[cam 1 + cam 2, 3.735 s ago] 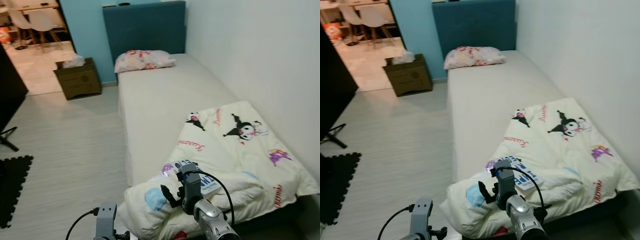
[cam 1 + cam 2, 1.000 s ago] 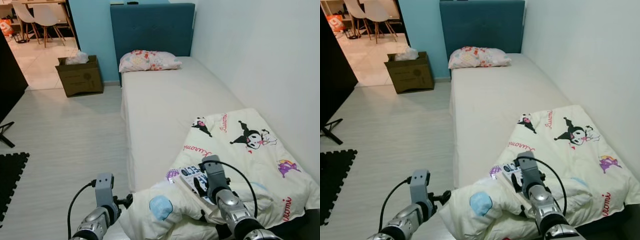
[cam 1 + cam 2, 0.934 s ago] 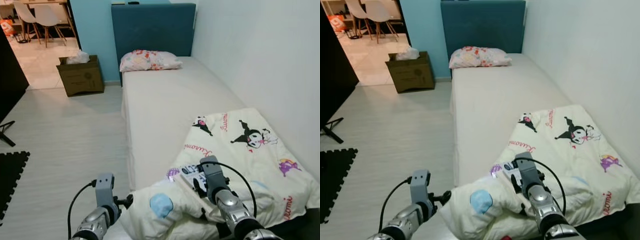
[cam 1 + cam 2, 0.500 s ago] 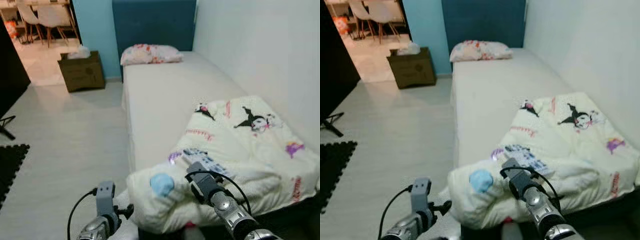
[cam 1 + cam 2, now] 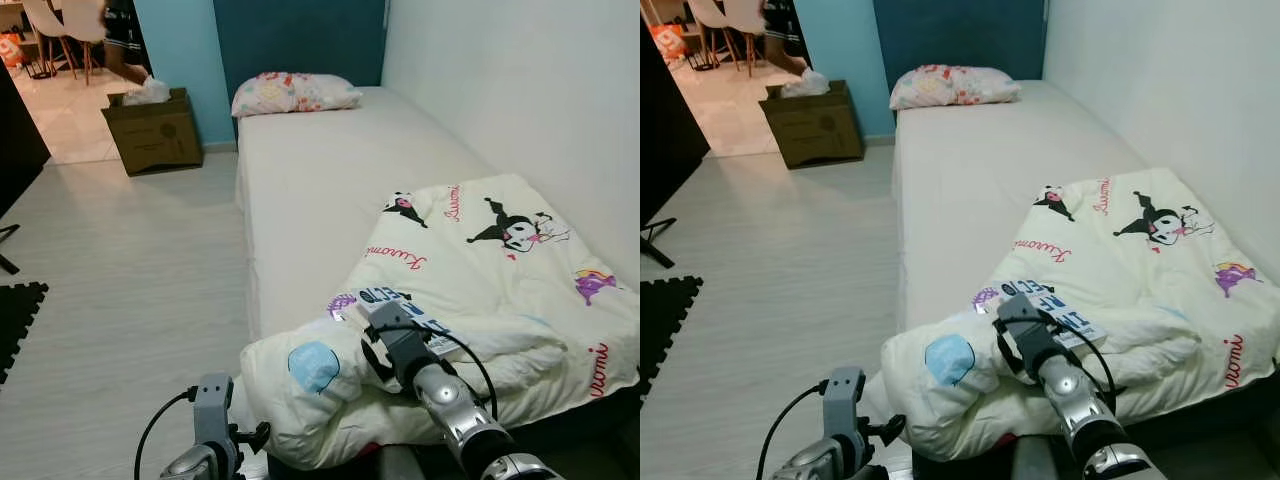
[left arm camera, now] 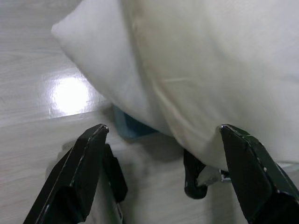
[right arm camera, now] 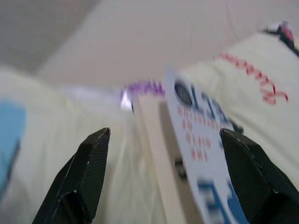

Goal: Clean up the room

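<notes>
- I am looking into a bedroom with a pale wood-look floor (image 5: 130, 260), a white wall on the right and a blue wall at the far end.
- A single bed with a bare cream mattress (image 5: 340, 170) runs along the right wall to a dark teal padded headboard (image 5: 300, 40).
- A floral pillow (image 5: 293, 92) lies at the far end of the mattress, against the headboard.
- A cream cartoon-print duvet (image 5: 480, 280) is bunched over the near end of the bed, its near left corner hanging over the edge.
- A flat white booklet with blue lettering (image 5: 400, 310) lies on the duvet's near folds.
- My right gripper (image 7: 161, 179) is around the edge of that booklet with its black fingers spread wide, holding nothing.
- My left gripper (image 6: 161, 179) is low at the near left, beside the overhanging duvet corner, fingers wide apart and empty.
- A brown cardboard box (image 5: 155, 130) sits on the floor at the far left beside the doorway, with white stuff poking out.
- A person's legs (image 5: 125, 45) show beyond the doorway, near white chairs (image 5: 60, 25).
- A black foam mat (image 5: 18, 315) lies at the left edge.
</notes>
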Available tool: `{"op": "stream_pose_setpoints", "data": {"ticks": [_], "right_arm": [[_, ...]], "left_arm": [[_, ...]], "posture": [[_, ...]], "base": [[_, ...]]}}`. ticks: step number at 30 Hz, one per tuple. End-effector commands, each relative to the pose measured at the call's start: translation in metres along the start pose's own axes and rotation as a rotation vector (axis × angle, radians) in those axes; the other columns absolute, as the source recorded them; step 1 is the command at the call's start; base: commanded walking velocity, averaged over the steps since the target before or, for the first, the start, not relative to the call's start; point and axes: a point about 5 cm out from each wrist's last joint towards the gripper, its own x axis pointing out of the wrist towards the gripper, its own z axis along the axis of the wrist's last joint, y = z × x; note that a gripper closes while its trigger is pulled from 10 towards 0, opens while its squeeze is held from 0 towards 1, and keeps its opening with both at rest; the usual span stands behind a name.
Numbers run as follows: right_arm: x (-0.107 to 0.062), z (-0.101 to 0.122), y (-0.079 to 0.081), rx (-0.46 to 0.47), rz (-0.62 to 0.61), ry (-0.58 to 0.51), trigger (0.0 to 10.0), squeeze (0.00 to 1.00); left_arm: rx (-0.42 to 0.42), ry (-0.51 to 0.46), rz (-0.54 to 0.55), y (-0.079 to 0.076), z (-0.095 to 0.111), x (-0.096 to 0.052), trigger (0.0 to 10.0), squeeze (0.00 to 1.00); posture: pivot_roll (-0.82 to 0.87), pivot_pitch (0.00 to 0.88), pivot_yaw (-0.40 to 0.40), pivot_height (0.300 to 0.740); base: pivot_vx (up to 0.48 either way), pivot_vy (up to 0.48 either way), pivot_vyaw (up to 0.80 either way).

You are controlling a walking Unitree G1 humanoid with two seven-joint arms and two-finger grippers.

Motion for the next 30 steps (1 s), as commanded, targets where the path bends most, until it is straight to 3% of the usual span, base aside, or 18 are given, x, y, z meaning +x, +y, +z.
{"op": "stream_pose_setpoints", "data": {"ticks": [1,3,5,6,7,18,25,30], "right_arm": [[0.002,0.006,0.0,0.008,0.007,-0.026,10.0,0.0],[0.003,0.005,-0.002,-0.072,-0.007,0.001,10.0,0.0],[0.003,0.005,-0.002,-0.072,-0.007,0.001,10.0,0.0],[0.003,-0.001,-0.005,-0.163,-0.04,0.054,10.0,0.0],[0.003,-0.003,-0.007,-0.178,-0.06,0.07,10.0,0.0],[0.002,-0.009,-0.019,-0.226,-0.123,0.146,10.0,0.0],[-0.002,-0.015,-0.027,-0.24,-0.149,0.174,10.0,0.0],[-0.012,-0.03,-0.042,-0.287,-0.203,0.262,10.0,0.0]], "left_arm": [[0.022,0.017,0.016,0.009,-0.005,-0.005,10.0,0.0],[0.025,0.025,0.018,0.013,-0.009,-0.007,10.0,0.0],[0.025,0.025,0.018,0.013,-0.009,-0.007,10.0,0.0],[0.026,0.027,0.02,0.017,-0.013,-0.01,10.0,0.0],[0.026,0.027,0.021,0.019,-0.014,-0.012,10.0,0.0],[0.044,0.027,0.029,0.039,-0.021,-0.024,10.0,0.0],[0.048,0.025,0.035,0.044,-0.021,-0.027,10.0,0.0],[0.07,0.019,0.017,0.042,-0.019,-0.026,10.0,0.0]], "posture": [[-0.06,0.055,0.004,0.6],[-0.04,0.083,0.003,0.6],[-0.04,0.083,0.003,0.6],[-0.02,0.105,0.004,0.6],[0.0,0.119,0.003,0.6],[0.06,0.159,0.016,0.6],[0.06,0.171,0.021,0.6],[0.06,0.181,0.023,0.6]], "base": [[0.0,0.0,0.0],[0.0,0.0,0.0],[0.0,0.0,0.0],[0.0,0.0,0.0],[0.0,0.0,0.0],[0.0,0.0,0.0],[0.0,0.0,0.0],[0.0,0.0,0.0]]}}
